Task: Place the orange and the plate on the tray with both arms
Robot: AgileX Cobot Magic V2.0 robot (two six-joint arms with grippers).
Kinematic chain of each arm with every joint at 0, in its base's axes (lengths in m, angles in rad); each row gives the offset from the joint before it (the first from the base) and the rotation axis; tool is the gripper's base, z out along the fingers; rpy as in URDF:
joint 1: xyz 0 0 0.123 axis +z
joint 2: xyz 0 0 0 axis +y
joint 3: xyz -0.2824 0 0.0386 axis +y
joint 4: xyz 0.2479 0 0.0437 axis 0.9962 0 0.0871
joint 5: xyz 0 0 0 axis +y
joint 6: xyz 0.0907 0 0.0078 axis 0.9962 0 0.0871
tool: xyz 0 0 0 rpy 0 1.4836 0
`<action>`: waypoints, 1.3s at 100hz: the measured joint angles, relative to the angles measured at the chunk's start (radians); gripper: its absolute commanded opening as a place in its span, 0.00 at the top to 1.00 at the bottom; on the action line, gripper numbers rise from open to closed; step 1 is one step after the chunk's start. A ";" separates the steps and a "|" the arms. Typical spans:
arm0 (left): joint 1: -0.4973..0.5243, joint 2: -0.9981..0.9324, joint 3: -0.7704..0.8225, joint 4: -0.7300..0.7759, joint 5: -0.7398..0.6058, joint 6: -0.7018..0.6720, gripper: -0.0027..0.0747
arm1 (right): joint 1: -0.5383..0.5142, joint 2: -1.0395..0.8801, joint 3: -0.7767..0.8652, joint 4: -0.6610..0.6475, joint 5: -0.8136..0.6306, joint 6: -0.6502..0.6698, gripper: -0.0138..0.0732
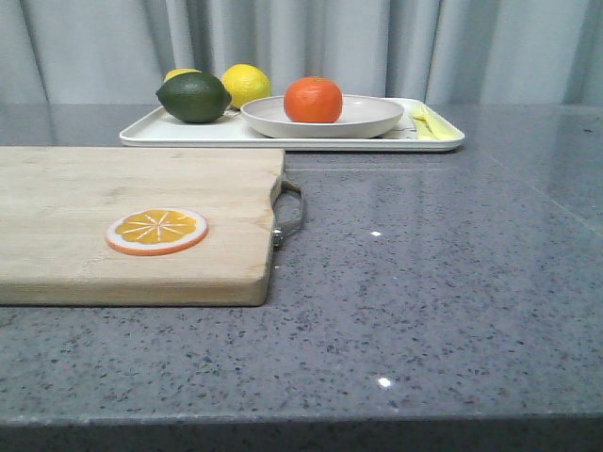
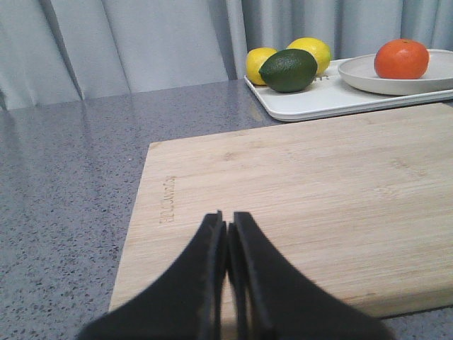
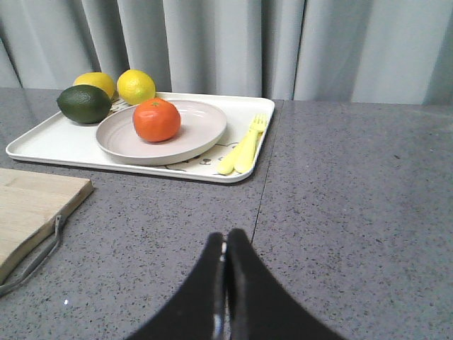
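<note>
The orange point(image 1: 313, 100) sits in the off-white plate point(image 1: 377, 117), which rests on the white tray point(image 1: 170, 132) at the back of the table. All three also show in the left wrist view: orange point(image 2: 401, 59), plate point(image 2: 361, 74), tray point(image 2: 318, 103). They show in the right wrist view too: orange point(image 3: 156, 120), plate point(image 3: 198, 124), tray point(image 3: 49, 138). My left gripper point(image 2: 228, 219) is shut and empty over the wooden cutting board point(image 2: 297, 191). My right gripper point(image 3: 226, 235) is shut and empty over the grey counter, well short of the tray. Neither gripper shows in the front view.
A dark green lime point(image 1: 193, 97) and two yellow lemons point(image 1: 245, 85) lie on the tray's left part. A yellow fork and spoon point(image 3: 241, 149) lie on its right part. An orange slice disc point(image 1: 156, 231) lies on the cutting board point(image 1: 122, 188), which has a metal handle point(image 1: 290, 212).
</note>
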 measured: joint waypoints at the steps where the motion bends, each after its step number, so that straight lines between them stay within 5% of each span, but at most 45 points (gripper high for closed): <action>1: 0.000 0.000 0.000 0.001 0.000 0.000 0.99 | 0.000 0.000 0.000 0.000 0.000 0.000 0.92; 25: 0.000 0.000 0.000 0.001 0.000 0.000 0.99 | 0.000 -0.034 0.015 -0.067 -0.004 0.021 0.92; 61: 0.000 0.000 0.000 0.001 0.000 0.000 0.99 | 0.000 -0.326 0.256 -0.451 -0.009 0.395 0.92; 130: 0.000 0.000 0.000 0.002 0.000 0.000 0.99 | 0.000 -0.418 0.419 -0.481 -0.191 0.417 0.92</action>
